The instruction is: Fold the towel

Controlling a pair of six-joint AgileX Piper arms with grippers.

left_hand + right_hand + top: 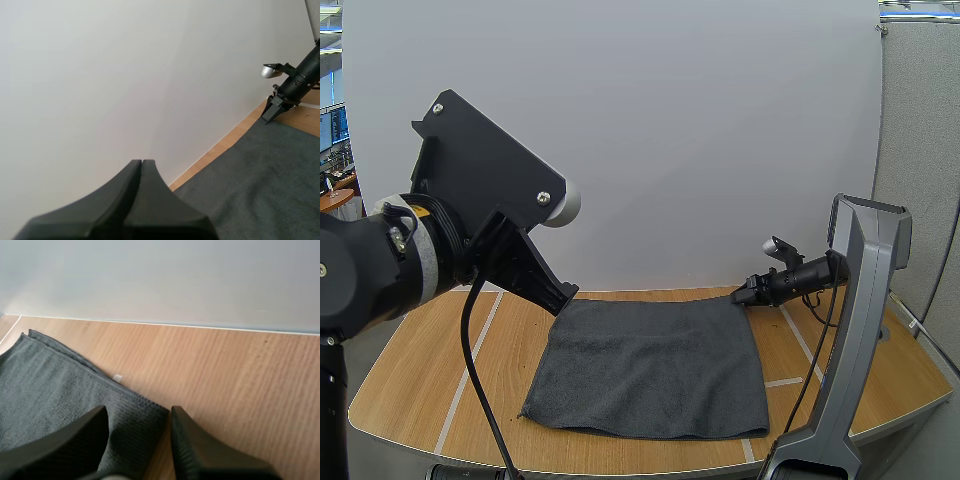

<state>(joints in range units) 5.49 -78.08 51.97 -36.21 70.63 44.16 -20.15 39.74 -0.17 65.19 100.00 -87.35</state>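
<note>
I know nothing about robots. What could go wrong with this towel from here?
1. The right gripper stands open at the towel's corner, one side over cloth, the other over bare table. When it closes it may pinch only a sliver and slip off.
2. The left gripper is shut, with no cloth seen in it. If only one corner lifts, the fold would likely come out skewed.

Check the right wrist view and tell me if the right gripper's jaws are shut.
No, the right gripper has its jaws apart, with a corner of the dark grey cloth towel between them.
</note>
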